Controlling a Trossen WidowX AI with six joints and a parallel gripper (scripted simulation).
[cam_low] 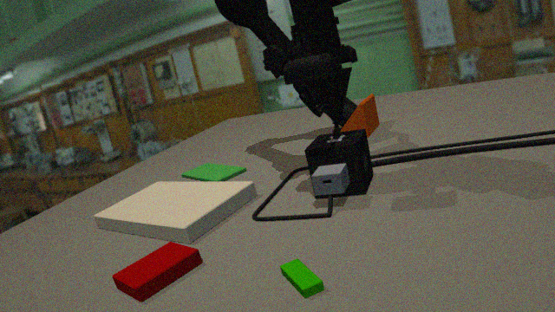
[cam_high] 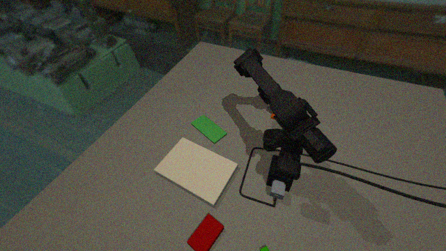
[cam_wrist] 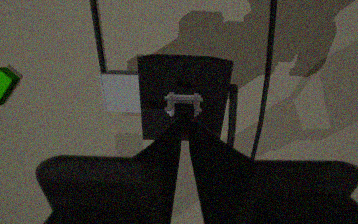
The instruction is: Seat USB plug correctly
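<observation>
The black power cube [cam_high: 282, 177] [cam_low: 347, 152] [cam_wrist: 155, 90] stands on the table with a grey face [cam_high: 278, 188] [cam_low: 330, 179] toward the front. The silvery socket [cam_wrist: 183, 98] [cam_low: 336, 140] is on its top. My gripper [cam_wrist: 184, 127] [cam_low: 336, 130] points straight down at the socket, its fingertips right at the cube's top. The fingers are nearly together, closed on the thin dark USB plug, which sits low in the socket and is mostly hidden by the fingertips. A thin black cable [cam_high: 244, 178] [cam_low: 277, 191] [cam_wrist: 97, 40] loops on the table left of the cube.
Two thick black cables [cam_high: 383, 181] [cam_low: 455, 147] run right from the cube. An orange wedge [cam_low: 362, 117] stands just behind it. A white slab [cam_high: 196, 169] [cam_low: 173, 205], a flat green tile [cam_high: 209, 129] [cam_low: 213, 172], a red block [cam_high: 205, 233] [cam_low: 157, 269] and a small green block [cam_low: 302, 277] lie left and in front.
</observation>
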